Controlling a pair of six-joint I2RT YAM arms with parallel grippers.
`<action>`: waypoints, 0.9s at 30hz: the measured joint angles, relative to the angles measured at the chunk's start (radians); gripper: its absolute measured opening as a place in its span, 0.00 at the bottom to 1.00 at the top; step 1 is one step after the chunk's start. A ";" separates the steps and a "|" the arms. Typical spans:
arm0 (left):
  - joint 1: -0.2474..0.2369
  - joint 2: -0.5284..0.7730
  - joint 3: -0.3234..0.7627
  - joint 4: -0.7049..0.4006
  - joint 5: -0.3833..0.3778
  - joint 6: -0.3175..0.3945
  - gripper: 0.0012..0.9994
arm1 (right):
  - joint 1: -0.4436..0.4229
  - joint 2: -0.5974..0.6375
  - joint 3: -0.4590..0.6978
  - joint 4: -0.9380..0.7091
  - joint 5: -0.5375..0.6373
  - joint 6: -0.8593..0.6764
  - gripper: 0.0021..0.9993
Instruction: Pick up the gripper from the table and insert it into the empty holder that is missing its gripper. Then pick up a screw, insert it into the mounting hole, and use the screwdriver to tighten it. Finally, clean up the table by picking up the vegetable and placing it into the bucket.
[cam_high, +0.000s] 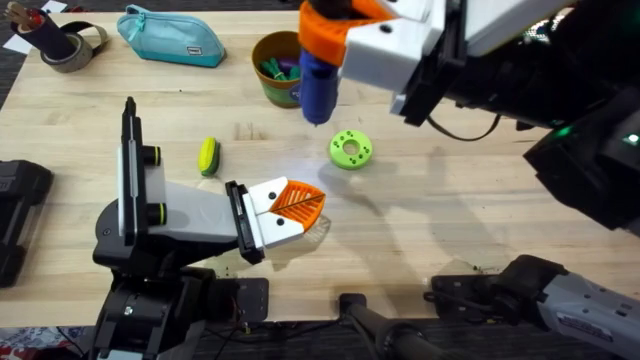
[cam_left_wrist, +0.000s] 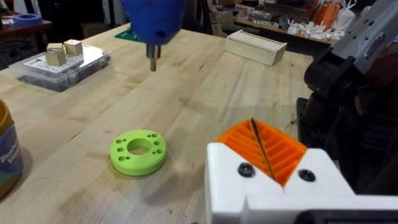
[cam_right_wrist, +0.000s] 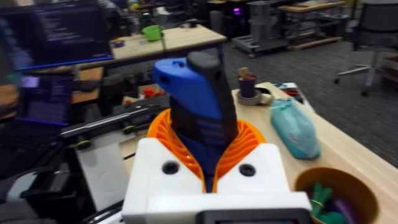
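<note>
Each arm is built of black links and joint housings, with green rings on the left arm. Each tool (cam_high: 290, 208) has a white body, two black screws and orange ribbed pads (cam_left_wrist: 273, 146). Black cables run behind the right tool (cam_right_wrist: 214, 158).

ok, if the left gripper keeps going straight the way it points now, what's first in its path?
Likely nothing soon: the left gripper, shut and empty, points along bare table, passing the green disc on one side. Depth is uncertain.

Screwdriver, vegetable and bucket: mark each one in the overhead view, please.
screwdriver (cam_high: 318, 88), overhead view, on the blue handle below the orange pads.
vegetable (cam_high: 208, 156), overhead view, on the middle of the yellow piece.
bucket (cam_high: 262, 83), overhead view, on the orange-brown outer wall at its left.
</note>
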 joint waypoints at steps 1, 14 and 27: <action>0.000 0.001 0.000 0.001 0.001 0.000 0.02 | 0.004 0.004 0.000 -0.002 -0.004 0.001 0.04; 0.000 0.001 0.000 0.002 0.001 0.000 0.02 | 0.002 0.057 0.087 0.079 -0.174 0.038 0.04; 0.000 0.001 0.000 0.002 0.002 0.000 0.02 | 0.030 0.282 0.325 0.351 -0.432 0.265 0.04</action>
